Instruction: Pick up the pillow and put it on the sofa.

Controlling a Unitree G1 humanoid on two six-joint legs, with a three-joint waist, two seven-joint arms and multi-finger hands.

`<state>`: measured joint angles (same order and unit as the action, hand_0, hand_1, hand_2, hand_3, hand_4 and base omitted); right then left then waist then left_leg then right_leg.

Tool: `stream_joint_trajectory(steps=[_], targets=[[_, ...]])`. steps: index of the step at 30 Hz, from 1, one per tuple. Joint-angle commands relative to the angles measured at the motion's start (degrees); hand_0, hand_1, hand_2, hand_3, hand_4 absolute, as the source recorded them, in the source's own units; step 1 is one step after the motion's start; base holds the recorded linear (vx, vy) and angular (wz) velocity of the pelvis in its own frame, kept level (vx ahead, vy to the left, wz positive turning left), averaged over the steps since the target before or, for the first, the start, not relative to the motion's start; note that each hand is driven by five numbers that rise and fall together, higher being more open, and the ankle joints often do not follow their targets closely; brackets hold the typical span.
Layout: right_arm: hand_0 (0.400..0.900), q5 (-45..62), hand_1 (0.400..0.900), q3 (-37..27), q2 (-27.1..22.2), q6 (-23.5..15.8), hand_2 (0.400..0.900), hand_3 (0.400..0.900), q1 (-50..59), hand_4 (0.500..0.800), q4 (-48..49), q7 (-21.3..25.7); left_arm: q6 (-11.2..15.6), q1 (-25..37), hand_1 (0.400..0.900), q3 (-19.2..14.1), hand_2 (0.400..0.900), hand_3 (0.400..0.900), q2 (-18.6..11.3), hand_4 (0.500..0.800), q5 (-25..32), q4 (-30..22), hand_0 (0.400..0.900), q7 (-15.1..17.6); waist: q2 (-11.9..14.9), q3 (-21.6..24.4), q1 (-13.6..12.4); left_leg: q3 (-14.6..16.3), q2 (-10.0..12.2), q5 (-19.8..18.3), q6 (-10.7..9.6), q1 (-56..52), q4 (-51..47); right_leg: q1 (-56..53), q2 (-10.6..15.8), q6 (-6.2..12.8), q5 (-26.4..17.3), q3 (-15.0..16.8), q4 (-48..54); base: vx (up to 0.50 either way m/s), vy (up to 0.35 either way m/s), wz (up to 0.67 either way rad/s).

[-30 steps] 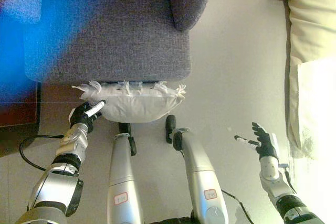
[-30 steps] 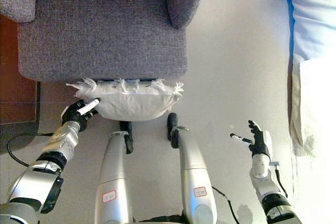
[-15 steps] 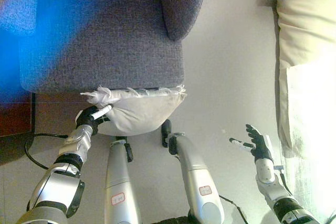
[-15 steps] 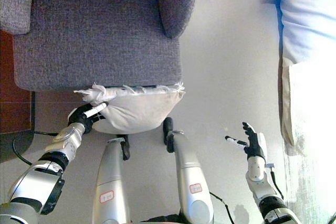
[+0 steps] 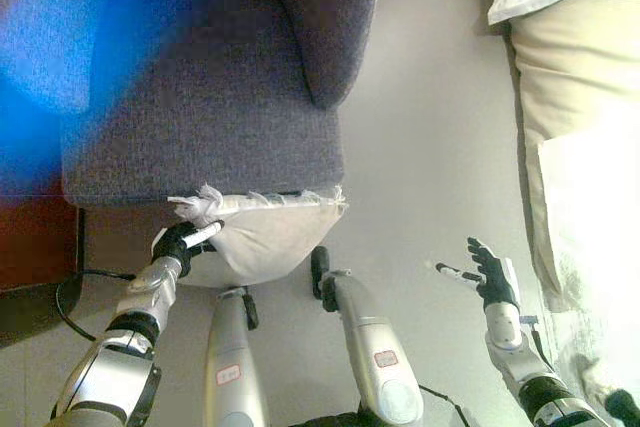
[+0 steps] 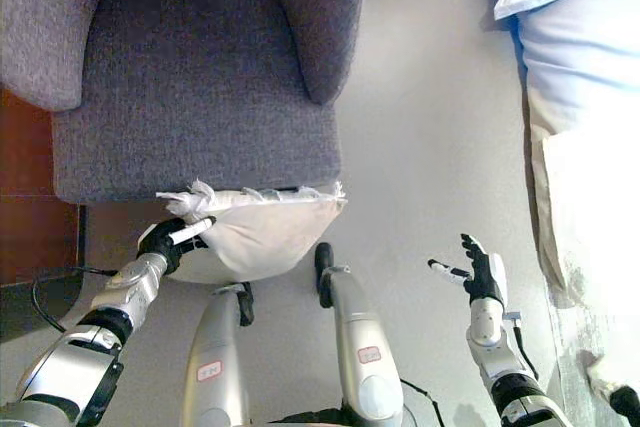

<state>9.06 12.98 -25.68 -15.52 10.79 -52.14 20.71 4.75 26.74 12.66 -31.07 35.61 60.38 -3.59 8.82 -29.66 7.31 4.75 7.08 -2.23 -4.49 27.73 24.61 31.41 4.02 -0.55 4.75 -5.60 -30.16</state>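
A white pillow point(image 6: 262, 232) with a fringed edge hangs just below the front edge of the grey sofa chair point(image 6: 190, 97). My left hand point(image 6: 172, 240) is shut on the pillow's left corner, holding it up against the seat front. In the left eye view the same pillow point(image 5: 265, 237) and left hand point(image 5: 185, 243) show beneath the seat. My right hand point(image 6: 478, 272) hovers open over the floor at the lower right, well away from the pillow, holding nothing.
A bed with cream and white bedding point(image 6: 585, 117) runs along the right edge. A dark wooden piece point(image 6: 35, 217) sits left of the sofa. Pale floor point(image 6: 430, 127) lies between sofa and bed.
The view has shifted, showing more of the sofa's seat and back. My left hand has taken hold of the pillow's corner and lifted it closer to the seat front. The right hand stays open.
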Motion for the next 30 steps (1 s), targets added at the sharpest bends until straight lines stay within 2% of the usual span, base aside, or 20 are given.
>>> stream_joint_trajectory(steps=[1,3,4,9,17,20,22,24,27,30], targets=[[0.900,-1.59,0.900,-5.01,-4.43,-1.50,0.900,0.900,-1.86,0.800,-2.64,0.57,10.35,-3.96,0.400,-0.49,0.400,0.400,2.07,0.500,-3.08,-9.84,0.400,-1.47,-5.36,8.63,-2.62,2.93,-2.22,-1.84,0.42,-3.55,-1.34,-9.35,0.06,2.28,1.94,-3.40,8.60,0.07,0.072,-0.13],[0.900,-2.65,0.900,-5.57,-4.47,-1.07,0.900,0.900,-2.01,0.800,-3.22,0.10,10.52,-6.47,0.400,-1.20,0.400,0.400,2.32,0.500,-2.56,-11.38,0.400,-2.24,-6.25,9.77,-3.03,3.38,-2.21,-1.23,0.26,-6.20,-3.48,-12.05,0.35,2.34,1.71,-3.67,10.56,0.05,0.063,-0.12],[0.900,-3.14,0.900,-6.42,-4.41,-1.73,0.900,0.900,-2.29,0.800,-4.44,-0.71,12.01,-8.72,0.400,-2.27,0.400,0.400,2.68,0.500,-4.60,-12.46,0.400,-2.69,-6.81,10.92,-3.44,3.67,-2.25,-0.89,0.25,-8.35,-5.13,-14.36,0.52,2.42,1.52,-3.87,12.26,0.09,0.059,-0.13],[0.900,-6.54,0.900,-8.98,-4.74,1.33,0.900,0.900,-4.42,0.800,-4.61,-2.69,10.42,-17.03,0.400,-5.04,0.400,0.400,1.35,0.500,-8.63,-21.52,0.400,-4.39,-8.72,17.30,-5.35,5.01,-2.65,1.02,-0.09,-18.81,-14.52,-25.39,1.75,3.63,-0.32,-5.85,21.32,0.16,0.061,-0.10],[0.900,-7.39,0.900,-12.73,-5.55,3.35,0.900,0.900,-7.20,0.800,-4.71,-3.85,7.85,-22.08,0.400,-10.14,0.400,0.400,-5.03,0.500,-14.56,-36.78,0.400,-3.30,-9.87,22.94,-6.85,6.73,-1.68,1.65,-0.20,-26.57,-20.60,-32.88,3.09,5.15,-2.23,-8.82,27.16,0.07,0.011,0.02],[0.900,-6.88,0.900,-13.48,-6.13,3.91,0.900,0.900,-7.50,0.800,-4.99,-4.57,5.30,-21.16,0.400,-12.10,0.400,0.400,-8.42,0.500,-15.76,-41.20,0.400,-3.02,-10.10,24.26,-6.92,7.00,-1.27,1.65,-0.29,-28.36,-21.98,-34.47,3.35,5.65,-2.67,-9.46,28.61,0.01,-0.012,0.05],[0.900,-6.79,0.900,-13.47,-6.29,4.06,0.900,0.900,-7.37,0.800,-5.53,-4.87,5.24,-19.89,0.400,-12.48,0.400,0.400,-10.31,0.500,-17.27,-42.27,0.400,-2.49,-10.30,24.91,-6.77,7.17,-1.15,1.62,-0.29,-29.39,-22.92,-35.09,3.45,5.95,-2.92,-9.66,29.28,0.00,-0.003,0.02],[0.900,-7.15,0.900,-13.20,-6.39,4.35,0.900,0.900,-7.22,0.800,-6.21,-5.15,1.97,-16.74,0.400,-12.98,0.400,0.400,-13.74,0.500,-18.03,-44.29,0.400,-2.35,-10.62,25.93,-6.42,7.36,-0.94,1.65,-0.37,-30.49,-23.96,-35.65,3.68,6.43,-3.26,-9.77,29.99,0.00,0.000,0.00],[0.900,-6.98,0.900,-12.72,-6.86,4.21,0.900,0.900,-6.71,0.800,-7.40,-5.63,0.13,-11.94,0.400,-12.51,0.400,0.400,-18.13,0.500,-18.52,-44.47,0.400,-1.86,-10.92,26.62,-5.92,7.66,-0.74,1.78,-0.49,-31.48,-24.88,-36.08,3.88,6.99,-3.85,-9.80,30.82,0.00,0.000,0.00],[0.900,-6.89,0.900,-11.78,-7.74,3.69,0.900,0.900,-6.09,0.800,-8.84,-6.24,-1.18,-4.52,0.400,-11.70,0.400,0.400,-23.94,0.500,-16.98,-42.00,0.400,-3.11,-11.42,27.41,-5.08,8.37,-0.42,1.84,-0.69,-32.33,-25.68,-36.31,3.97,7.47,-4.22,-9.74,31.50,0.01,-0.008,-0.05]])
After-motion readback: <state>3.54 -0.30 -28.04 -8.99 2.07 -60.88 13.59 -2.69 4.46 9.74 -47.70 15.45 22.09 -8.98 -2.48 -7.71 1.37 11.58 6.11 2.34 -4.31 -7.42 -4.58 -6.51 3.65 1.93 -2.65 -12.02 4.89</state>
